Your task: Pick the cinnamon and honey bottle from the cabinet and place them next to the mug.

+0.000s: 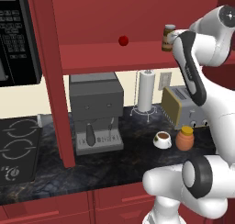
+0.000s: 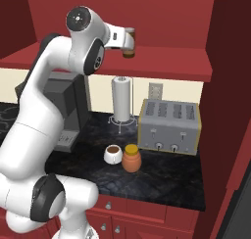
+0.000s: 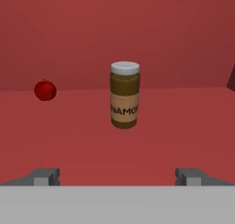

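Standing upright on the red shelf board of the cabinet (image 1: 137,58), the one cinnamon (image 3: 125,95) jar had its long axis vertical, grey cap at twelve o'clock and label band facing the hand camera. In that hand view the gripper (image 3: 117,176) sat at six o'clock from the jar, its two grey fingertips (image 3: 46,176) spread wide apart with nothing between them, well short of the jar. A single small red apple (image 3: 45,90) rested on the same shelf at about nine o'clock from the cinnamon, well apart from it. Down on the dark counter (image 2: 162,177), one honey bottle (image 2: 131,158) stood upright, yellow lid at the top, just beside one mug (image 2: 112,154) with brown liquid in it; seen from the right base camera the bottle lay at roughly four o'clock from the mug. Behind them I counted one toaster (image 2: 169,127), one paper towel roll (image 2: 122,98) on its stand, and one grey coffee machine (image 1: 95,112) further along the counter.
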{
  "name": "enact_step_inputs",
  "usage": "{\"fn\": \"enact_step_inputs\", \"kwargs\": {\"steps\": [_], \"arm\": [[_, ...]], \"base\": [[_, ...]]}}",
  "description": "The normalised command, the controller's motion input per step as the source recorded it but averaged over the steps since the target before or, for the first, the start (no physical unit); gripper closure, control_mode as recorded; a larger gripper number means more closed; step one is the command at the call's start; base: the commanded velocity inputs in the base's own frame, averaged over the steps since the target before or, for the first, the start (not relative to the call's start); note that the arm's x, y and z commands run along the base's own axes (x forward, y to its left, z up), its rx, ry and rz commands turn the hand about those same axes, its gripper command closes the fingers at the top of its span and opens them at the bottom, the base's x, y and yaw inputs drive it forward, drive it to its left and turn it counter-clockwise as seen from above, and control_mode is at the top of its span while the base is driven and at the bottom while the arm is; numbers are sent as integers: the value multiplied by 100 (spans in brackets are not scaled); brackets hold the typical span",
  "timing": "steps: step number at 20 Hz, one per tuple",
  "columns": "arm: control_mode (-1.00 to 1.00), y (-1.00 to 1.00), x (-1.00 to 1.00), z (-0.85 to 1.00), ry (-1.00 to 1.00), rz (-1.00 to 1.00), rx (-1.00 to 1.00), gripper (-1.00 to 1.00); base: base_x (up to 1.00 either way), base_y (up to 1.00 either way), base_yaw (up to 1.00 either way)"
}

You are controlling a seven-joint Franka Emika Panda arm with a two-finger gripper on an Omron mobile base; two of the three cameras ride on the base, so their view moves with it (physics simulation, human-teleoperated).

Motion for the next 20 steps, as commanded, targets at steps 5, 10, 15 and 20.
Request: {"fn": "enact_step_inputs", "kwargs": {"steps": [5, 10, 15, 20], "arm": [[-100, -19, 23, 0, 0, 0, 0, -100], [-100, -12, 21, 0, 0, 0, 0, -100], [-100, 0, 16, -2, 0, 0, 0, -100], [-100, 1, 23, -17, 0, 0, 0, -100]], "base": [[0, 0, 0], [0, 0, 0], [0, 0, 0], [0, 0, 0]]}}
